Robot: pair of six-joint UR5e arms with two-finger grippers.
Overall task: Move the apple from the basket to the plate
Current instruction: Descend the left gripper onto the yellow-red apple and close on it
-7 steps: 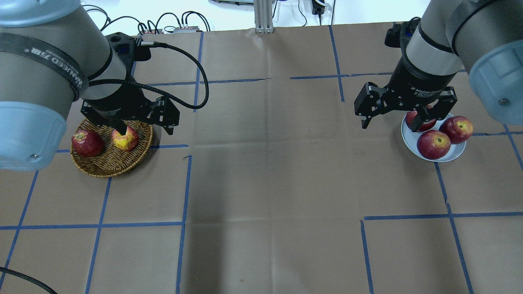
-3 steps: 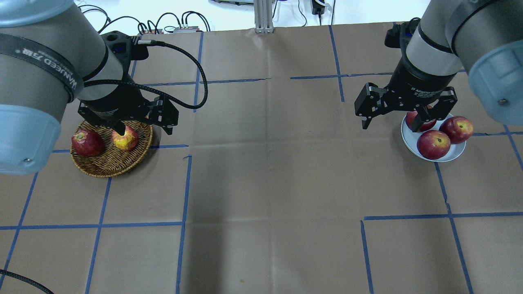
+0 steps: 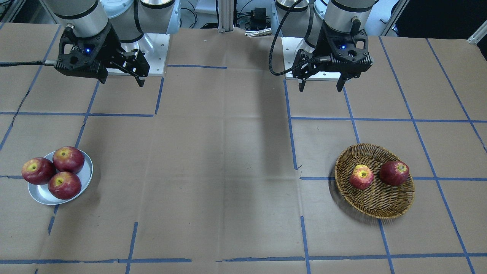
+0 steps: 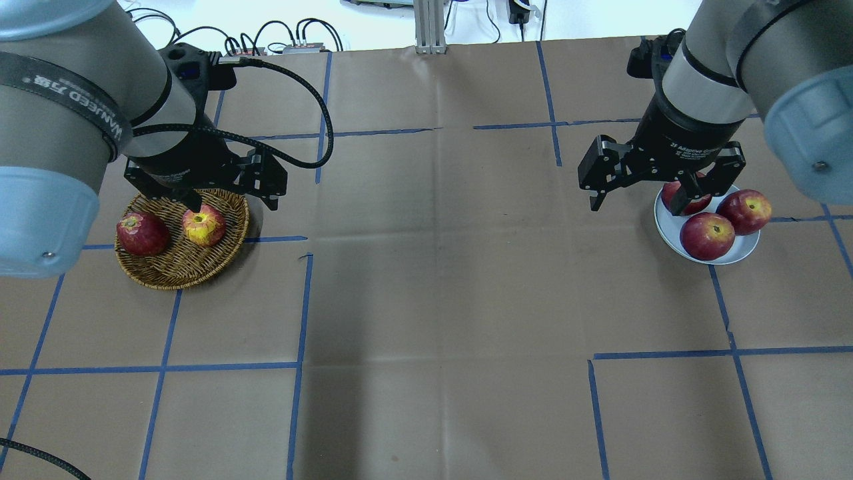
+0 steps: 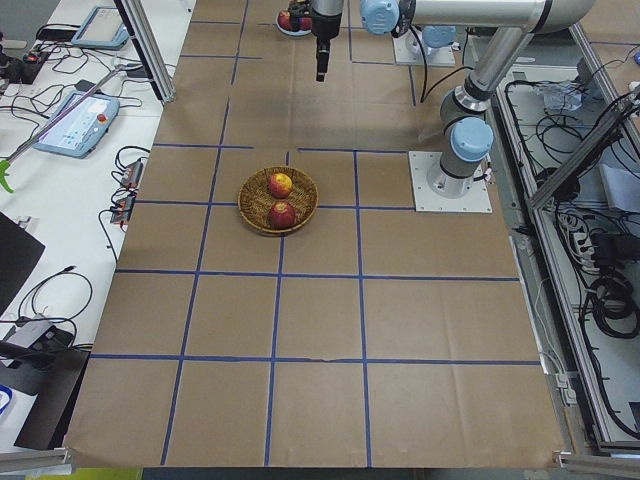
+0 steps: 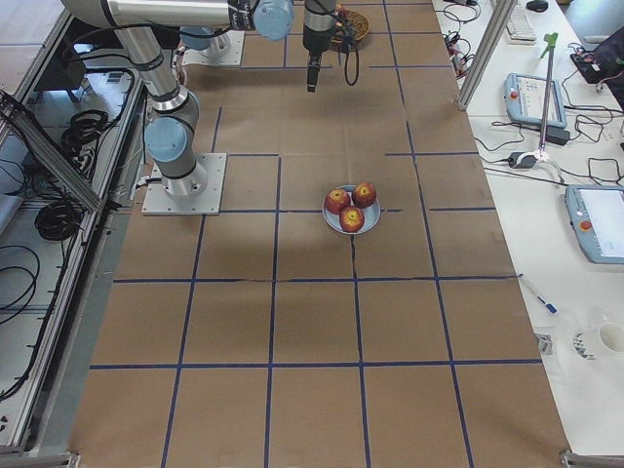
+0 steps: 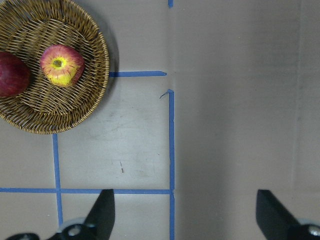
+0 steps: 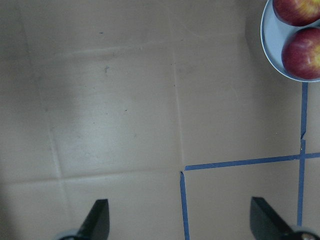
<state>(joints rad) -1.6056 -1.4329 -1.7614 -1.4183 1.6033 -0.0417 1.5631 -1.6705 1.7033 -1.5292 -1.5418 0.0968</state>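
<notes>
The apple (image 3: 361, 177) lies in the basket (image 3: 374, 213), stem hollow up, on the side nearer the table's middle. A darker apple (image 3: 394, 172) lies just beside it, with a narrow gap between them. The basket rests on the table (image 3: 228, 171), across a line of blue tape (image 3: 291, 125). The left gripper (image 3: 319, 90) hangs in the air clear of the basket, fingers apart and holding nothing. In its wrist view the two fingers frame bare paper and a tape crossing, and the basket sits at the upper left of that view. The plate (image 3: 42, 194) stands at the opposite end of the table, well apart from the basket. It carries three dark-red apples (image 3: 68, 159) packed together and touching (one overhangs the rim on the outer side). The right gripper (image 3: 122, 82) hangs in the air near the plate, fingers apart and holding nothing. Its wrist view shows bare paper between the fingers and part of the plate in the upper right corner.
</notes>
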